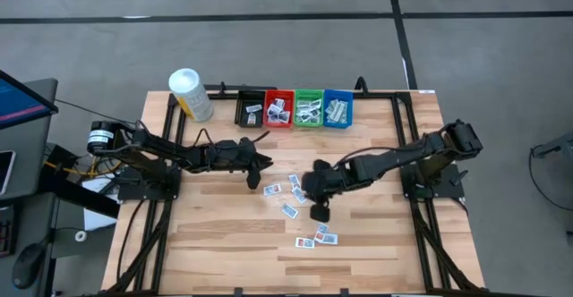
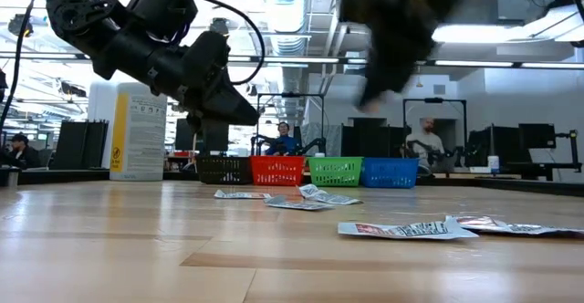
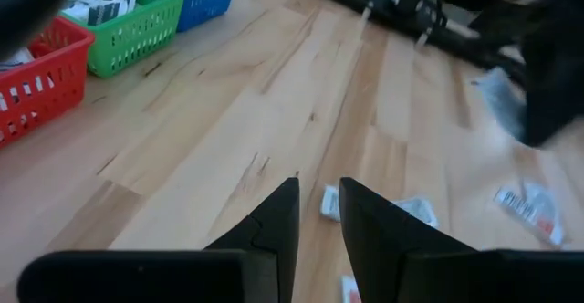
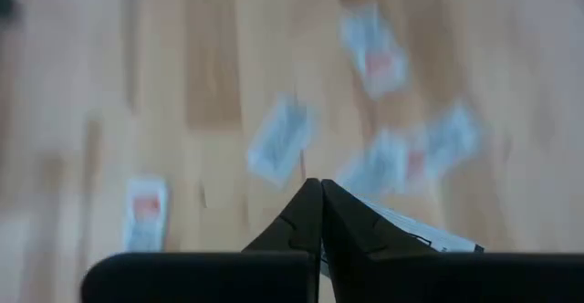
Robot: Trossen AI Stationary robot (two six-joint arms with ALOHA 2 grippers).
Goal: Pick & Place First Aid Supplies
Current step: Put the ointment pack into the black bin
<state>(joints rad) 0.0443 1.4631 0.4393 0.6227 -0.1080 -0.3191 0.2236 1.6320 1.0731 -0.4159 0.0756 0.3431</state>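
While the left arm reached in from the left side of the table, its left gripper [image 1: 261, 160] hung over bare wood just left of the scattered packets, its two fingers [image 3: 278, 221] standing a little apart with nothing between them. The right gripper [image 1: 320, 209] hovered above the middle of the table, over the loose packets, with its fingers [image 4: 306, 214] pressed together; a pale edge showed just beside them in the right wrist view, but I could not tell whether a packet was pinched there.

The first aid supplies [image 1: 292, 194] lay in two loose groups on the wooden table [image 1: 376, 243]: a handful near the centre between the two grippers, and a few more [image 1: 318, 238] nearer the front edge. In the low view they lay flat on the boards [image 2: 401, 230], some overlapping.

Along the far edge stood four small bins in a row, touching side by side: a black bin [image 1: 251, 109] at the left, then a red bin [image 1: 279, 109], a green bin [image 1: 309, 108] and a blue bin [image 1: 338, 108] at the right. Each held some packets. Left of the black bin, a white bottle [image 1: 191, 96] with a white cap stood at the far left corner.

In the room beyond the table, people [image 2: 427, 139] sat at other stations.
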